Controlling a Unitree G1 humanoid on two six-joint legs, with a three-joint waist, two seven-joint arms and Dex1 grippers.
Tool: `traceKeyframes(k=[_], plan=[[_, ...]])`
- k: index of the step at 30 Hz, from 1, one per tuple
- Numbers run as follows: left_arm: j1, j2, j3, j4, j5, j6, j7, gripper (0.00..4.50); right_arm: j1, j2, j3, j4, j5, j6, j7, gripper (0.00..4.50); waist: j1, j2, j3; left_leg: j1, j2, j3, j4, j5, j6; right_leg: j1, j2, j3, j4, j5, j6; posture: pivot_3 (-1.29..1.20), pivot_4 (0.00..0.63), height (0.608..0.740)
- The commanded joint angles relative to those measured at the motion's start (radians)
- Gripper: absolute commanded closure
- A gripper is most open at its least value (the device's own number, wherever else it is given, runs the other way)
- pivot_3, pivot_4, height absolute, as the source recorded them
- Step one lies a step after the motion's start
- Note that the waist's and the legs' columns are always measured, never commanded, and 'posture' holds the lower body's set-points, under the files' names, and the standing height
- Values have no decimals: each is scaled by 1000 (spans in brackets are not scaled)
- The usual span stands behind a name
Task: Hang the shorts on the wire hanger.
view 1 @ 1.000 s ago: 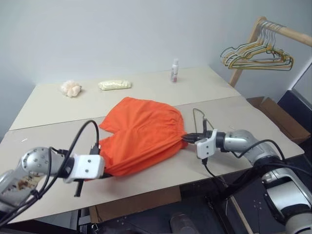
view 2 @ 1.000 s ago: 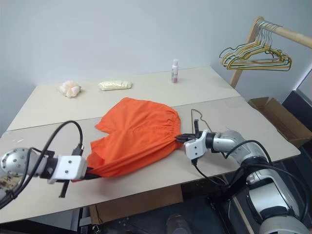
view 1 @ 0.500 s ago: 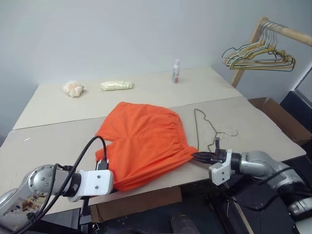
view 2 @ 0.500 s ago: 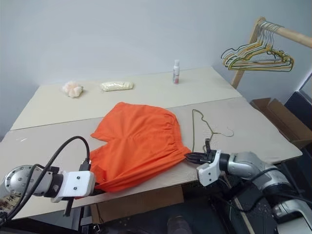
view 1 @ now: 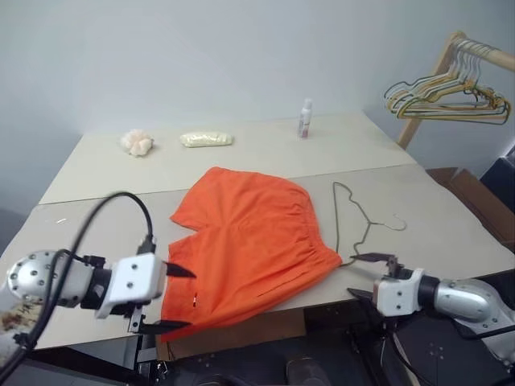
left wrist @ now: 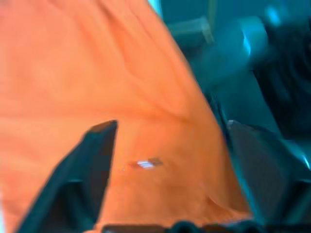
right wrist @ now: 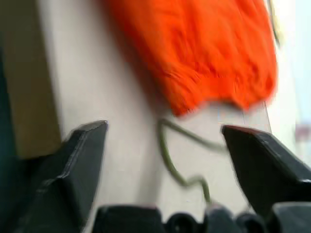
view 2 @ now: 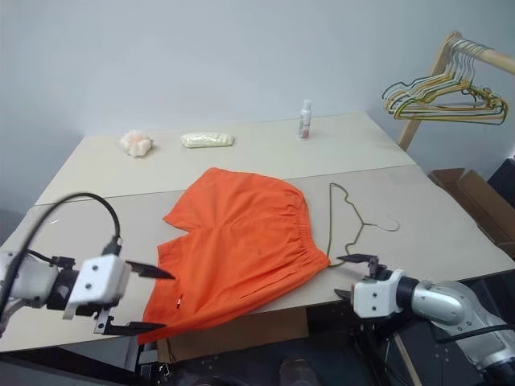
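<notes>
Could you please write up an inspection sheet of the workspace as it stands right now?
Surface: beige table made of two boards, seam across the middle.
Job's things: orange shorts lie flat at the near edge, one corner overhanging; wire hanger lies flat beside the waistband, not yet threaded.
Clutter: small bottle, pale yellow bundle and a whitish lump along the far board.
Grippers: left gripper open, at the shorts' near corner, holding nothing; right gripper open, near the hanger's lower end, holding nothing.
Cables: black cable loops above the left wrist.
Surroundings: wooden rack with coloured hangers; cardboard box on the floor.
</notes>
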Motion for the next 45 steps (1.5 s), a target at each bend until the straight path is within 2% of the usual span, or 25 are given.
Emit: traceKeyframes(k=[1,4,6,9,12,15,18,28,29,30,33,38,43,45], plan=[[-108,-67,21,36,-111,83,88,31,-9,15,-126,-180,194,429,-19,17,7,0,0,0,0,0,0,0,0,0,0,0,0,0,0,-230,0,740],[-219,-141,-12,70,-182,142,133,31,-141,48,-82,-216,207,846,-88,17,11,0,-1,-1,0,0,0,0,0,-2,0,0,0,0,0,-251,0,740],[-268,-173,-31,82,-207,169,151,31,-225,76,-44,-217,200,1036,-118,17,11,0,-1,-2,0,0,1,0,0,-2,0,0,0,0,0,-253,0,740],[-331,-221,-59,100,-230,194,173,31,-381,177,-8,-152,229,1280,-155,17,10,0,-1,-3,0,0,0,0,0,-4,-1,0,0,0,0,-254,0,740],[-367,-238,-83,116,-212,192,169,31,-457,218,55,-69,173,1368,-186,17,9,0,-1,-4,-1,0,0,-1,-1,-4,-1,0,0,0,0,-245,0,740],[-368,-239,-88,119,-206,190,164,31,-502,244,66,-13,191,1423,-168,17,12,0,-1,-4,-2,0,0,-1,-1,-5,-1,0,0,0,0,-240,0,740],[-356,-239,-86,112,-202,183,166,0,-519,252,103,28,172,1445,-171,603,11,0,-1,-5,-2,0,0,0,0,-6,-1,0,0,0,0,-232,0,740],[-351,-252,-90,93,-202,184,190,0,-565,284,65,132,141,1486,-229,4000,15,-6,-5,-3,-2,-1,1,-1,-1,-4,-1,-1,0,0,0,-230,0,740],[-355,-254,-94,96,-199,184,191,0,-569,277,71,138,131,1476,-230,4355,15,-6,-5,-3,-2,-1,0,-1,-1,-4,-1,-1,-1,0,0,-230,0,740],[-361,-259,-99,100,-195,180,190,0,-572,267,77,143,124,1464,-227,4468,15,-6,-5,-3,-2,-1,0,-1,-1,-4,-1,-1,-1,0,0,-232,0,740],[-384,-269,-113,115,-185,176,189,0,-574,228,106,148,91,1400,-205,4468,15,-6,-5,-4,-2,-1,0,-1,-1,-4,-1,-1,-1,0,0,-237,0,740],[-435,-293,-138,155,-157,159,192,0,-568,123,160,133,-63,1072,-220,4468,10,-3,-3,-4,-2,-1,0,-1,-1,-5,-2,0,-1,0,0,-249,0,740],[-544,-347,-171,251,-111,139,211,0,-590,62,144,142,-225,560,-318,4468,-10,-1,-3,-4,-2,0,0,0,-1,-6,-1,0,1,0,0,-260,0,740],[-605,-362,-179,309,-88,131,212,0,-596,6,177,173,-342,288,-381,4468,-18,-1,-3,-4,-2,0,0,0,-1,-6,0,0,1,0,0,-266,0,740]])
